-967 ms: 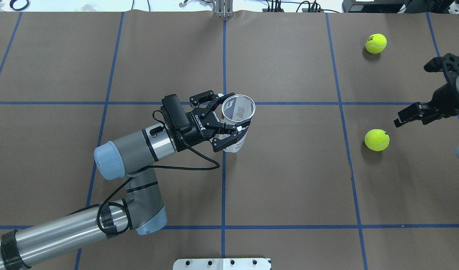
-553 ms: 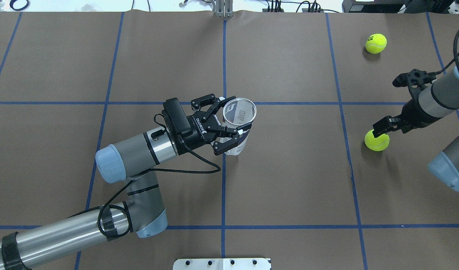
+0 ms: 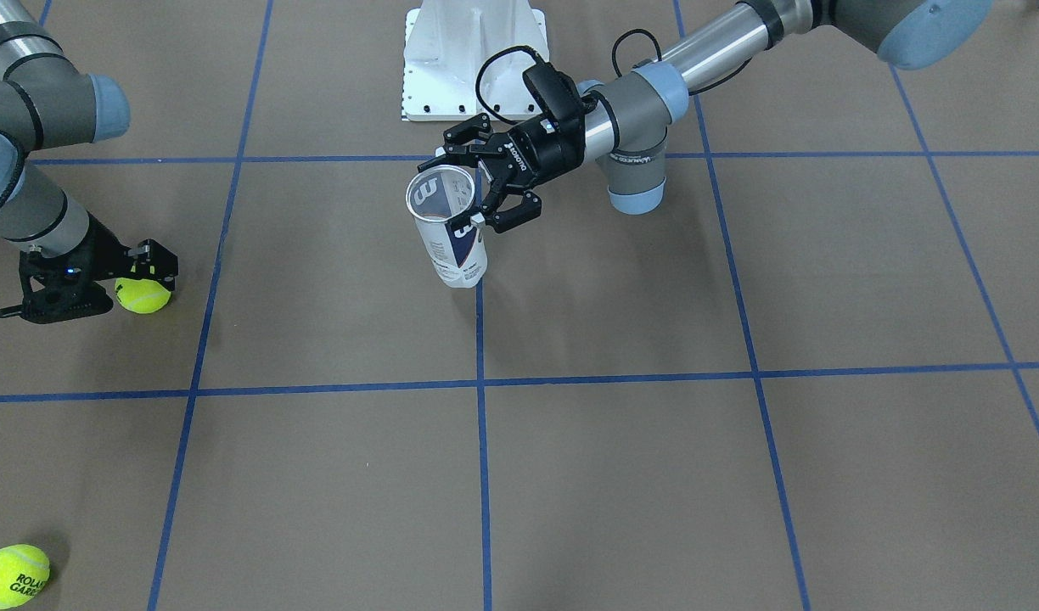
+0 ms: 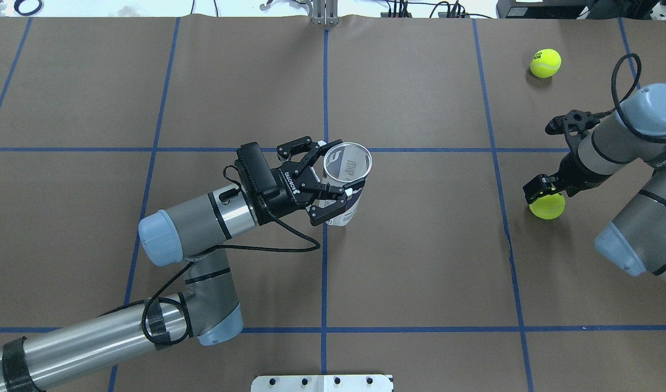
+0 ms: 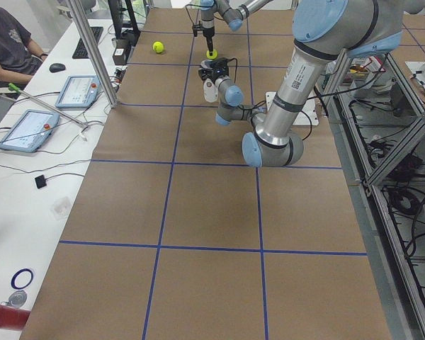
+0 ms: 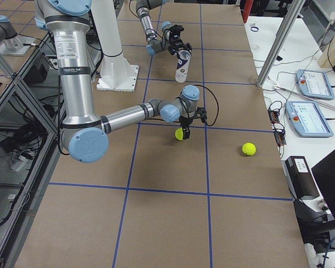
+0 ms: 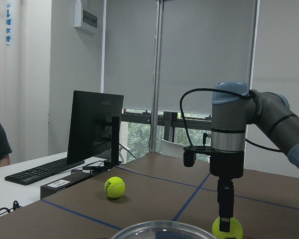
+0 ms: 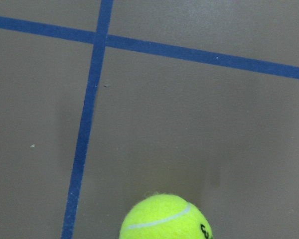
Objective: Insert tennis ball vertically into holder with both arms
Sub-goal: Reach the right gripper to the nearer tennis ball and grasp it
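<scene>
Overhead exterior: holder [image 4: 348,204] mid-table, right gripper [image 4: 545,194] over near ball

Brown paper table [image 4: 420,261] with blue tape grid is carrying a white pedestal base [image 3: 473,59]. A person [image 5: 7,42] is sitting at the side desk near two tablets [image 5: 78,91]. A monitor [image 7: 94,124] and keyboard [image 7: 40,172] are sitting beyond.

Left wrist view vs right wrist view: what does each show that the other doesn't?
Only left wrist: the holder rim, the right gripper down at the near ball, a far ball, a monitor and a keyboard. Only right wrist: a crossing of blue tape lines, close up. Both: the near ball and the brown table.
</scene>
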Available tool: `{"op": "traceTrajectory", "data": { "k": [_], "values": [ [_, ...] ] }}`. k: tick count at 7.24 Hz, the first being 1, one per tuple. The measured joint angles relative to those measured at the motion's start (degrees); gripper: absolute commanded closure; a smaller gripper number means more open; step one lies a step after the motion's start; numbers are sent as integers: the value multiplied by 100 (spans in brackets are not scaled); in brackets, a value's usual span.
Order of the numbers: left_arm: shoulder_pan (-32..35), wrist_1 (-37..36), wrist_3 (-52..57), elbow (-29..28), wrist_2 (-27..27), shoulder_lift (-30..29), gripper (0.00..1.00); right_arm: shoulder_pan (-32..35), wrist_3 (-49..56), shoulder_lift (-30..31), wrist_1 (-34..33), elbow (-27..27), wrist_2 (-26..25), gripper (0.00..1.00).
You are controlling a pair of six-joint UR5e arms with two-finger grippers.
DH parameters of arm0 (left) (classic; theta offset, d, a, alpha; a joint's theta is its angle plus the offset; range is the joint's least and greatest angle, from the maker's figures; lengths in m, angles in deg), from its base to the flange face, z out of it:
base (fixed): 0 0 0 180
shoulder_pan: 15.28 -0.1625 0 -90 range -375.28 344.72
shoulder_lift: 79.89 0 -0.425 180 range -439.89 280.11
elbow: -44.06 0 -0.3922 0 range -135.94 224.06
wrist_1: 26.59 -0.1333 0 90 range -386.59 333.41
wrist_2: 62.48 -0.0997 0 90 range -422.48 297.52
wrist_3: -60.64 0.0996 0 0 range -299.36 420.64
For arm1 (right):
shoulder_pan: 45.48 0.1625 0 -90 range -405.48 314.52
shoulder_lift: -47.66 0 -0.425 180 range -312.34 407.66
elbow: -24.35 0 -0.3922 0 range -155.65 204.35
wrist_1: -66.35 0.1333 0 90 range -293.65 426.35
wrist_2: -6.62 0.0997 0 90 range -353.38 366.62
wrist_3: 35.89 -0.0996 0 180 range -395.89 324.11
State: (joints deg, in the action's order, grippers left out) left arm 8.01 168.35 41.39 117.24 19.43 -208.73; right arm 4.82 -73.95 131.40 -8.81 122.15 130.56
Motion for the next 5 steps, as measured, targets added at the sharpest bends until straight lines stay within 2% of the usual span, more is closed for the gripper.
{"op": "traceTrajectory", "data": {
  "k": [1,2,3,5],
  "values": [
    [0,0,0,3,0,0,19,-26,3,-11,1,-40,-1,68],
    [0,2,-2,3,0,-1,19,-39,15,-1,1,-67,1,90],
    [0,6,-8,7,0,-1,19,-41,37,18,4,-79,6,100],
    [0,8,-19,6,0,0,19,-24,23,25,-25,34,44,100]
  ]
}}
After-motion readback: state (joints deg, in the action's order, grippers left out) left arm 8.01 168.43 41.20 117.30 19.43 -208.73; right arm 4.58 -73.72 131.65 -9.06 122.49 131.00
